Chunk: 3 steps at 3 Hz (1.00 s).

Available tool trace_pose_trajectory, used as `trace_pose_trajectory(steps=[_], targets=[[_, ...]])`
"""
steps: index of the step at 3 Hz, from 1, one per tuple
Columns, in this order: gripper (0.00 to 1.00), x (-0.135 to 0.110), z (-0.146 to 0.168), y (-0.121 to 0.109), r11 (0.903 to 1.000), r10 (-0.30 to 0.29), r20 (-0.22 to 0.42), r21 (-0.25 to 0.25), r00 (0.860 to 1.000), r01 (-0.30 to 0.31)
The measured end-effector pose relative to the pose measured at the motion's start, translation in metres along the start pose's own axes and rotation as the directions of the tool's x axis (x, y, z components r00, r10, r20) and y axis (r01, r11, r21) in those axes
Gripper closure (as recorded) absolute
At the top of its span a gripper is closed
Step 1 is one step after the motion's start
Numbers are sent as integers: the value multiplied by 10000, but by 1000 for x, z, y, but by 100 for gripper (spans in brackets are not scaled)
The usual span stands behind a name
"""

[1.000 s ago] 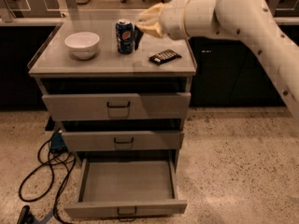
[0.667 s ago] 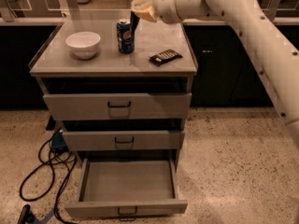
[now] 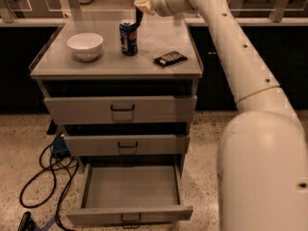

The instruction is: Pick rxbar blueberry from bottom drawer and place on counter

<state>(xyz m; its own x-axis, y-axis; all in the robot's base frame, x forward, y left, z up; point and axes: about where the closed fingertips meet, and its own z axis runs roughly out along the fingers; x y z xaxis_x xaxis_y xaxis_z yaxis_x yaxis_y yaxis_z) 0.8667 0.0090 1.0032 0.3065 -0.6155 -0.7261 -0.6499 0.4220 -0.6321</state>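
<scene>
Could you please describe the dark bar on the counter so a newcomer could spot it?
Find the grey drawer cabinet and look at its pale counter. Left to right are a white bowl, a blue can with the end effector just above it, and the dark bar near the right edge. It alone lies flat, a thin dark rectangle with light print.

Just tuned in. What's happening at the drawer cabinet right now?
The robot's gripper hovers over the back of the counter, just above the blue soda can. A dark snack bar, apparently the rxbar blueberry, lies flat on the counter to the right of the can, and a white bowl sits to the left. The bottom drawer is pulled out and looks empty.
</scene>
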Motion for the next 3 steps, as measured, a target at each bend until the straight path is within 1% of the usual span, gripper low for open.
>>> trace_pose_trajectory(steps=[1, 2, 3], targets=[[100, 18, 0, -30, 9963, -242, -100, 818, 9997, 249], [100, 45, -14, -49, 9885, -398, -351, 1447, 9986, 445], [100, 87, -28, -47, 9865, -301, -504, 1595, 9983, 378]])
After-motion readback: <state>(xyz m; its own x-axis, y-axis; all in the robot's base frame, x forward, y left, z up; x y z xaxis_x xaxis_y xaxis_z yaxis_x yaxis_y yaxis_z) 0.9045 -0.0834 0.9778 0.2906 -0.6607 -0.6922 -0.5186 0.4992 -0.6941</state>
